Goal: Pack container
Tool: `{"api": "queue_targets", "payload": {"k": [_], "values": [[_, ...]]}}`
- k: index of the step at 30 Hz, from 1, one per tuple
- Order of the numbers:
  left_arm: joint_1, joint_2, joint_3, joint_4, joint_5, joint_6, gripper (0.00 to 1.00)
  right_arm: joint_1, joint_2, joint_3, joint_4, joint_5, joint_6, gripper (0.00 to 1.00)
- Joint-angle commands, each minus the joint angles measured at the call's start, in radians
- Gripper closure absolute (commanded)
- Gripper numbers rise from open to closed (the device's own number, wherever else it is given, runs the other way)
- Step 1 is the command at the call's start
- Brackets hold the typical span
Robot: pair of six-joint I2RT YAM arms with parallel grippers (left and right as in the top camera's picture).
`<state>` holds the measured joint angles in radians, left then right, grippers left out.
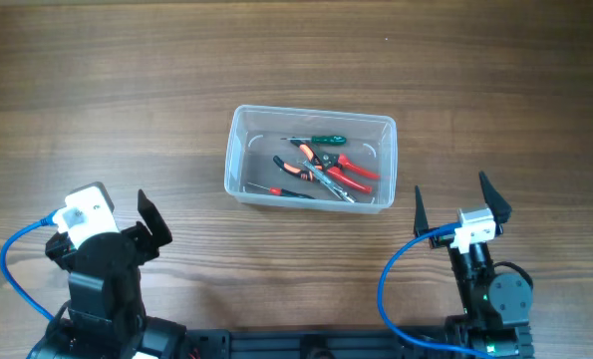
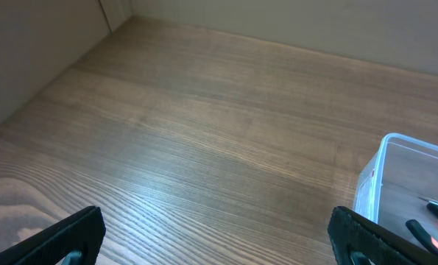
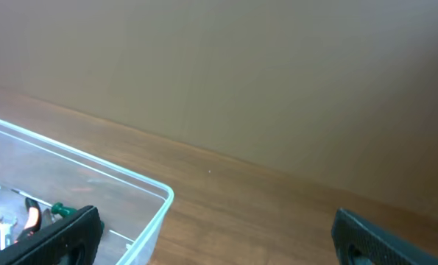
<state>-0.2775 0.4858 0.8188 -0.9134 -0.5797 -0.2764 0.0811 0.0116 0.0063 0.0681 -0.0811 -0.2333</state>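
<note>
**benchrat:** Anyone make sense of this one? The left jaws are spread wide with nothing between them. The right jaws are the same, wide apart and empty. Both wrist views show black tips and part of the tub.

**torque_tom:** Yeah, neither is holding anything. The left arm (image 1: 97,269) sits by the near left corner of the tabletop (image 1: 127,80), and the right arm (image 1: 480,279) by the near right corner. Both are well apart from the container (image 1: 238,165). My guess is they sit back like that to keep out of the tub's way and not block the overhead camera.

**benchrat:** And the container itself?

**torque_tom:** Roughly mid-tabletop, upright, no lid, long side parallel to the near edge. It sits between the two arms so either could reach in, which I reckon is why it's put there. The tools lie flat on the bottom in a loose pile. There are red-handled pliers (image 1: 354,173) with orange-handled pliers (image 1: 306,155) crossing them, and a green-handled screwdriver (image 1: 321,139) along the far wall. By the near wall is what looks like a thin red-handled screwdriver (image 1: 274,188). They bunch toward the tub's right half.

**benchrat:** So packing's done?

**torque_tom:** Looks that way to me. I can't spot any tool lying outside the tub in any view, so there's nothing obvious to grab. If a lid is meant to go on, none is in shot.
</note>
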Motion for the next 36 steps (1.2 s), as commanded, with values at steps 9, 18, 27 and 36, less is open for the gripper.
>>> {"api": "queue_targets", "payload": {"k": [9,18,27,36], "values": [[0.006,-0.004,-0.005,0.002,-0.02,-0.017,0.0,0.004,-0.009,-0.001,-0.061,0.092,0.156,0.0],[0.006,-0.004,-0.005,0.002,-0.02,-0.017,0.0,0.004,-0.009,-0.001,-0.061,0.092,0.156,0.0],[0.006,-0.004,-0.005,0.002,-0.02,-0.017,0.0,0.004,-0.009,-0.001,-0.061,0.092,0.156,0.0],[0.098,-0.152,-0.008,-0.169,0.344,-0.009,0.0,0.004,-0.009,-0.001,-0.061,0.092,0.156,0.0]]}}
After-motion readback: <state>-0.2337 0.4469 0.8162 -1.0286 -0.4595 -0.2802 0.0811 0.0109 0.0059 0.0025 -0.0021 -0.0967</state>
